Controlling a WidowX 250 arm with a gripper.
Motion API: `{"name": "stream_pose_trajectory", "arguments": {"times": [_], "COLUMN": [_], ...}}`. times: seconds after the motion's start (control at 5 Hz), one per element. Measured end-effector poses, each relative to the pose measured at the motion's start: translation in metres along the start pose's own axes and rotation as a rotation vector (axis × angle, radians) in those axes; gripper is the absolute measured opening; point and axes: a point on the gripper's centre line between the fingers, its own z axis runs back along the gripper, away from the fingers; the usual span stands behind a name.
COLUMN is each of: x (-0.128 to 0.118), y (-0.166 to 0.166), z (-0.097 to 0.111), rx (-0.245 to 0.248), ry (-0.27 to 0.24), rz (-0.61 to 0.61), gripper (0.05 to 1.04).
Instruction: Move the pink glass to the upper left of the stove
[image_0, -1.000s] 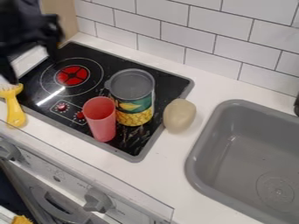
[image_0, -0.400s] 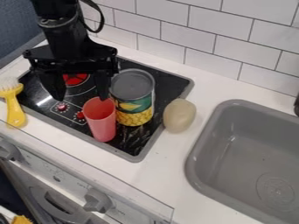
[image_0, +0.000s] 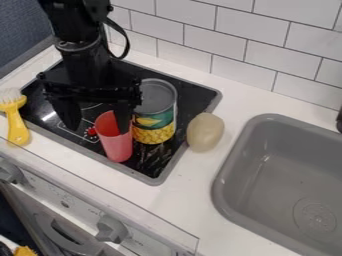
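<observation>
Pink tapered glass stands on the flat black stove, beside a tall yellow-and-green metal can. Your black two-finger gripper hangs open, off-centre; descending there could tip the glass.

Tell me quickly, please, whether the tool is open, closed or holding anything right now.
Tool: open and holding nothing; one finger overlaps the mouth of the pink glass in view, but whether they touch cannot be told.

The pink tumbler looks like smooth plastic, the cooktop is glossy, the can metal with a paper-like label, the sink smooth and matt, the brush handle shiny plastic
</observation>
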Motion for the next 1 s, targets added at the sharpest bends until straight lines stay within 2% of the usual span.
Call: {"name": "stream_pose_trajectory", "arguments": {"times": [0.4, 0.6, 0.8, 1.0], "x": [-0.001, 0.001, 0.002, 0.005], "y": [-0.009, -0.014, -0.018, -0.019], "z": [-0.023, -0.032, -0.034, -0.034], "rx": [0.025, 0.028, 0.025, 0.018], "ry": [0.048, 0.056, 0.047, 0.029], "rz": [-0.035, -0.036, -0.024, -0.013], "gripper": [1.0, 1.0, 0.951, 0.658]}}
